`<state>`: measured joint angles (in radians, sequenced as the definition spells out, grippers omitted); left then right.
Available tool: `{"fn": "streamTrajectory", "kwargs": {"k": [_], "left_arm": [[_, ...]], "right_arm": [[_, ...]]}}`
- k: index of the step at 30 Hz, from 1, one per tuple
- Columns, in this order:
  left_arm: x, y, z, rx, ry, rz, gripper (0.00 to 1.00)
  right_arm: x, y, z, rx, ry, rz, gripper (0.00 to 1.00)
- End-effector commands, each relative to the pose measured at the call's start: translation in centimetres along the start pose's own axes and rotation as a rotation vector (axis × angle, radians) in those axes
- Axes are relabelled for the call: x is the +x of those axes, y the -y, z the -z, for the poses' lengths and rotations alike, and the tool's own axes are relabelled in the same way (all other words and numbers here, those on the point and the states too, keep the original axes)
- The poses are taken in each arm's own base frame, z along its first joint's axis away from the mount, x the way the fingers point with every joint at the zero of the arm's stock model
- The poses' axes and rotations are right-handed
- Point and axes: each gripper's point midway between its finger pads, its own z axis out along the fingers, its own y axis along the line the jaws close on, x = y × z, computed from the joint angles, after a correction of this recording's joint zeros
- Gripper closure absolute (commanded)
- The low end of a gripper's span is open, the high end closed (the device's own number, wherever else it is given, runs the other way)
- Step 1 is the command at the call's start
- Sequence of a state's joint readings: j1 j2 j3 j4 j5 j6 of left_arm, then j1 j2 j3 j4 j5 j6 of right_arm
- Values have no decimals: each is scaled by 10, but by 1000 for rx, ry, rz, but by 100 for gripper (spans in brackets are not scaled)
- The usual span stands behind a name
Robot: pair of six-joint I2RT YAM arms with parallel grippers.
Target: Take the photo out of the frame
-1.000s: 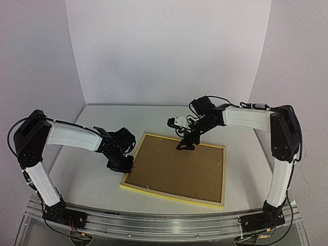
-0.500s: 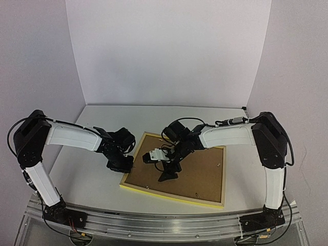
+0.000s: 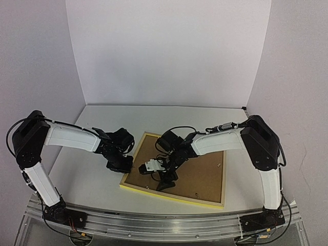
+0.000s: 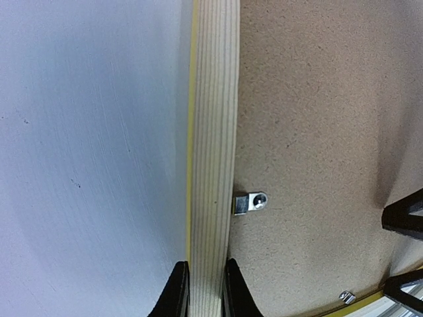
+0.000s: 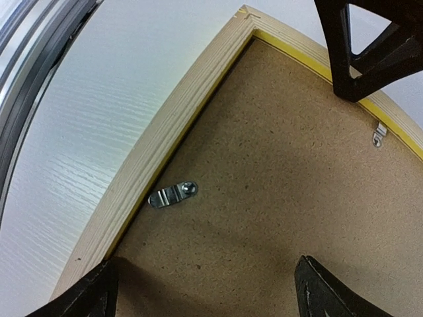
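The left arm reaches in low from its side, forearm nearly level, and the left gripper (image 3: 124, 163) is pinched narrow on the left rail of the frame (image 3: 174, 196), one finger on the outer face and one on the inner, just near of a small metal clip (image 4: 251, 201). The right arm folds across from the opposite side, elbow high and wrist bent down, so the right gripper (image 3: 164, 182) hangs over the brown backing board (image 3: 200, 171) by the frame's near-left corner, its fingers spread wide and holding nothing; whether the tips touch the board I cannot tell. The frame lies face down and slightly skewed on the white table (image 3: 77, 174), the board filling it and hiding the photo. Its near rail runs close to the aluminium rail (image 3: 169, 225) at the table's edge. Bare tabletop shows left of the frame and beyond it, up to the white backdrop (image 3: 169, 51).
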<state>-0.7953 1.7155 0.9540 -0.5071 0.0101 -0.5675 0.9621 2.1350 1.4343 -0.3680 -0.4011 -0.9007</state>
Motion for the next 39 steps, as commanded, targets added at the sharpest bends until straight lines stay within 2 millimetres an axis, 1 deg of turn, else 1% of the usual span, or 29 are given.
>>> {"fn": "streamTrajectory", "kwargs": {"k": [1,6,13,17,23,28,33,35,39], "left_arm": [[24,-10,-22,5,-72,38,100],[28,-7,-21,36,-75,69,100],[35,-8,-22,52,-80,103,100],[35,-6,-22,67,-76,110,100],[34,-2,-20,88,-73,122,100],[34,4,-22,124,-75,134,100],[39,2,-22,131,-83,153,100],[40,3,-20,142,-79,162,100],[44,6,-20,172,-82,183,100]], "right_arm": [[-3,-9,-23,-37,-19,-3,9],[-7,10,-36,48,-26,-65,5],[-22,25,-45,123,27,-110,3],[-23,38,-50,177,35,-146,3],[-20,69,-54,319,41,-230,3],[-26,87,-50,414,77,-288,3],[-19,93,-55,467,61,-348,3],[-13,101,-55,524,32,-361,3],[-8,106,-58,597,6,-403,3]]}}
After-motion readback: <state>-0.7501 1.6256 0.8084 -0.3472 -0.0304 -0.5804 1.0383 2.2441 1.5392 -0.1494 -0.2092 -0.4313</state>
